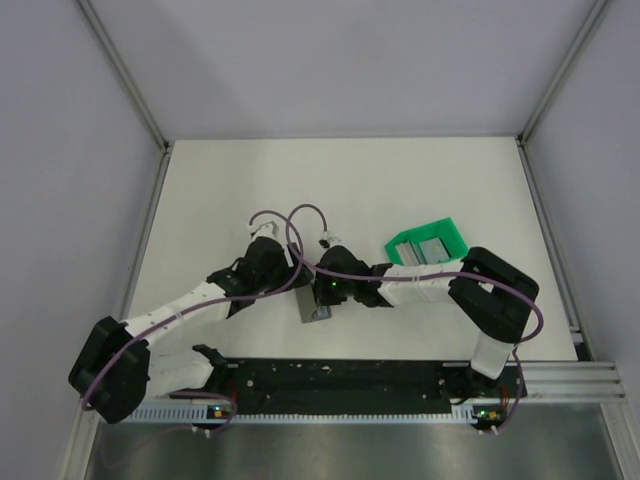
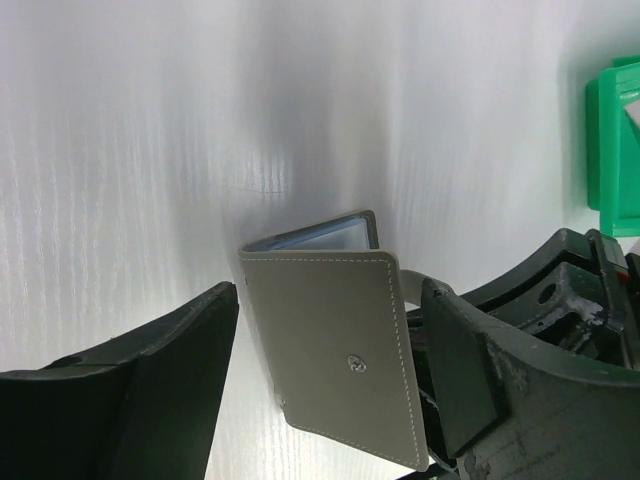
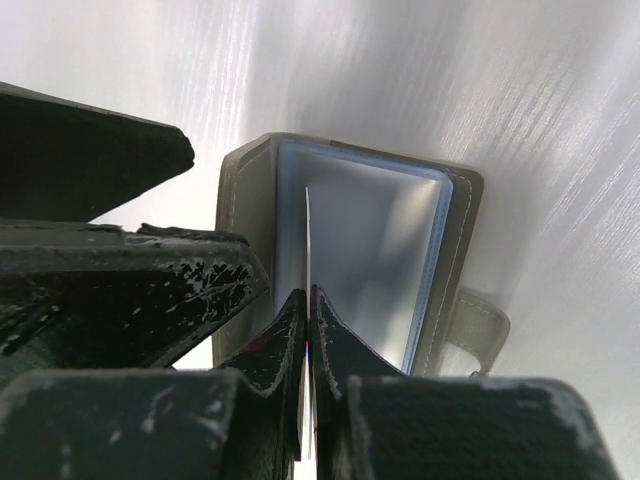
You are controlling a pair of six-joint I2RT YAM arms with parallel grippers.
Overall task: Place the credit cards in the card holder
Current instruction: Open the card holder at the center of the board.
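Right end effector has its two scuffed black fingers pressed together on a thin pale sheet seen edge-on; I cannot tell whether that is a card or a plastic leaf of the holder. The sheet stands inside the open grey leather-look card holder with pale stitching. Its round-cornered cover frames blue-tinted clear pockets and carries a strap tab at one side.

Left end effector is spread wide, one matte black finger on each side of the holder's outer cover, which bears a small round metal snap.

The holder sits on the white surface, near the middle and toward the near edge. That surface has a fine streaked grain and a soft sheen. Thin flat grey rectangular credit cards lie in a bright green plastic frame tray to the right, apart from the holder. Aluminium rails edge the surface, and plain pale lilac-grey wall panels close it in.
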